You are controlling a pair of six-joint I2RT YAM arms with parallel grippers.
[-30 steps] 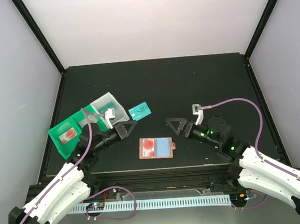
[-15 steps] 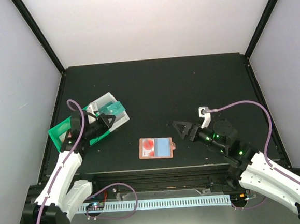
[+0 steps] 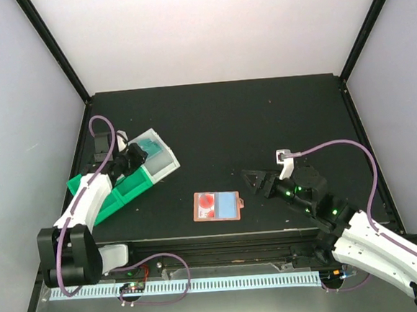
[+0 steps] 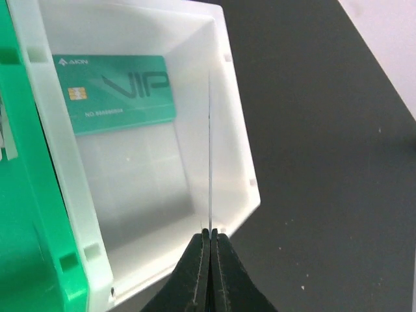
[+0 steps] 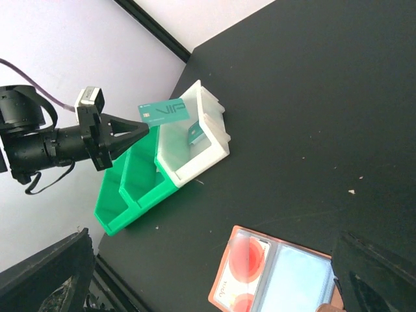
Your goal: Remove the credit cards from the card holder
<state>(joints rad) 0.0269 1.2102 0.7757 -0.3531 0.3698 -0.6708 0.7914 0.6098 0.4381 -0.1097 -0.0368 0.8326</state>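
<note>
Left gripper point(image 4: 210, 237): jaws pinched on a teal card point(image 5: 162, 112). It has swung away from the card holder point(image 3: 216, 205), far left, and now hangs over the tray point(image 3: 131, 187), where a second teal card point(image 4: 117, 94) lies.
Grey-blue card point(image 3: 227, 205): apparently still pocketed in the holder.
Right gripper point(image 3: 249, 180): jaws apart, just right of the holder.
Black table point(image 3: 220, 119), pale walls point(image 3: 206, 33).

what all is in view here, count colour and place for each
table: 1, black, under everything
tray: 1, green and white, back left
wallet: 1, salmon-brown, open flat, near middle
right-pocket card: 1, pale blue, in wallet
left-pocket card: 1, pale with red circles, in wallet
binned card: 1, teal, tray's white bin
held card: 1, teal, above that bin
left gripper: 1, black, shut on held card
right gripper: 1, black, open, right of wallet
</note>
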